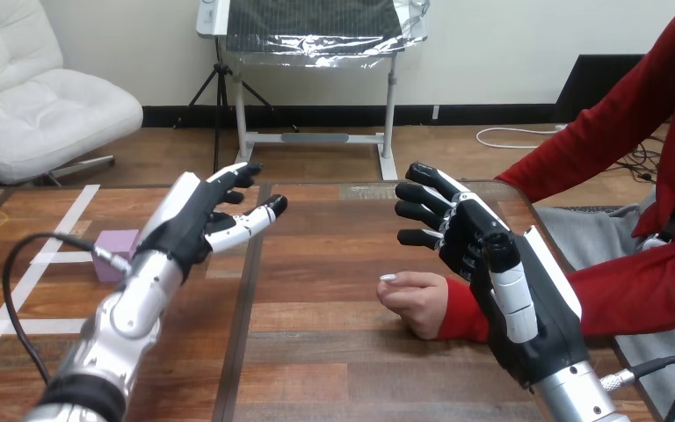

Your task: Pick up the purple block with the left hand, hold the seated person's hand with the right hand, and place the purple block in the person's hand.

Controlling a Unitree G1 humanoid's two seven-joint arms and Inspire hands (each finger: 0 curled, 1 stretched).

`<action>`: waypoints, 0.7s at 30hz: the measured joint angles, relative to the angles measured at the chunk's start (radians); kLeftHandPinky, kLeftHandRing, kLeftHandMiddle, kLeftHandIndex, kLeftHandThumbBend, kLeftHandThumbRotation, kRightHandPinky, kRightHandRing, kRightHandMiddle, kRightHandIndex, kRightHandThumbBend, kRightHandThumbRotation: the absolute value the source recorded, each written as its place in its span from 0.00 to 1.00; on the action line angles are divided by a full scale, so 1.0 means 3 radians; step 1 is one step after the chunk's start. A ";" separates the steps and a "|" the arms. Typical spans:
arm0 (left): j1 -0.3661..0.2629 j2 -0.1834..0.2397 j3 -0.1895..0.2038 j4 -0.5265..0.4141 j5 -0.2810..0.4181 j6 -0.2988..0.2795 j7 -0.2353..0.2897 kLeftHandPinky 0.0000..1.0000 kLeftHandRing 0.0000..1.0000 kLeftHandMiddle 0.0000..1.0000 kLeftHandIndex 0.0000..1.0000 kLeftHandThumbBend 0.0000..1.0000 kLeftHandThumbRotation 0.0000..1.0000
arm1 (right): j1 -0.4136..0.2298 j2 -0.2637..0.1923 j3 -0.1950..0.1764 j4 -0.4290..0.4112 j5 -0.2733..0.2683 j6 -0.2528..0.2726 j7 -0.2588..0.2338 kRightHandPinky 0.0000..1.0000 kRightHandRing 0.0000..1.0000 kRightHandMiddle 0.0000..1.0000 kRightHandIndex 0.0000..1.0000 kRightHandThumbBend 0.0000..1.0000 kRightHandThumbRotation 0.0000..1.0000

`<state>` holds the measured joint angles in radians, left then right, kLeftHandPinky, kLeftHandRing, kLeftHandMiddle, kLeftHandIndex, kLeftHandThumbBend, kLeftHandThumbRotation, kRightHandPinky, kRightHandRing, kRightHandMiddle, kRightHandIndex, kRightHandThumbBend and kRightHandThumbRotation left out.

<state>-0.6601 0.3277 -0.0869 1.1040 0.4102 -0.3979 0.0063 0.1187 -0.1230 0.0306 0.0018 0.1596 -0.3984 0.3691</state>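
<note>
A wooden bench [316, 352] is seen from the robot's head, with both robot arms reaching forward over it.

The left hand [189, 230] hovers above the bench's left half. Its fingers [237, 173] are spread wide and nearly straight, with the thumb pointing toward the middle of the bench, and they hold nothing. The purple block [116, 253] sits on the bench to the left of these fingers and back toward the robot, just beside the left wrist, which hides its right edge. Nothing touches the block. Strips of white tape [61, 230] run across the bench around it.

The right hand [514, 294] is raised over the bench's right half. Its fingers [426, 189] are loosely bent and fanned apart, pointing left, and hold nothing.

The person's hand [411, 301] rests on the bench as a loose fist, below these fingers and slightly nearer the robot, with its red sleeve [461, 315] passing behind the robot's palm. The fingers stand clear of the fist. Whether the palm touches the sleeve cannot be told.
</note>
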 measured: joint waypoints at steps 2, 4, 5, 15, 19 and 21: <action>-0.0051 0.0020 -0.0048 0.0047 0.0069 0.0034 0.0041 0.75 0.88 0.90 0.90 0.59 0.66 | 0.0000 0.0000 0.0000 0.0000 0.0000 0.0000 0.0000 0.78 0.86 0.87 0.89 0.92 1.00; -0.0101 0.0038 -0.0084 0.0101 0.0131 0.0059 0.0069 0.77 0.88 0.91 0.90 0.58 0.66 | 0.0000 0.0000 0.0000 0.0000 0.0000 0.0000 0.0000 0.78 0.86 0.87 0.89 0.92 1.00; -0.0127 0.0047 -0.0101 0.0124 0.0163 0.0075 0.0082 0.77 0.88 0.91 0.90 0.58 0.66 | 0.0000 -0.0001 0.0000 0.0000 0.0000 0.0000 0.0001 0.78 0.86 0.87 0.89 0.92 1.00; -0.0354 0.0123 -0.0276 0.0312 0.0397 0.0228 0.0176 0.78 0.89 0.91 0.90 0.58 0.67 | 0.0000 -0.0002 0.0000 0.0000 0.0000 0.0000 0.0006 0.78 0.86 0.87 0.89 0.92 1.00; -0.0439 0.0156 -0.0342 0.0382 0.0477 0.0281 0.0203 0.77 0.88 0.90 0.89 0.58 0.66 | 0.0000 -0.0002 -0.0001 0.0000 0.0000 0.0000 0.0006 0.78 0.86 0.86 0.88 0.92 1.00; -0.0478 0.0170 -0.0368 0.0413 0.0508 0.0313 0.0221 0.77 0.88 0.90 0.89 0.59 0.66 | 0.0000 -0.0003 -0.0001 0.0000 0.0000 0.0000 0.0006 0.78 0.86 0.86 0.88 0.92 1.00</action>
<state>-0.8034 0.3786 -0.1973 1.2279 0.5624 -0.3041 0.0726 0.1187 -0.1239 0.0304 0.0018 0.1597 -0.3984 0.3710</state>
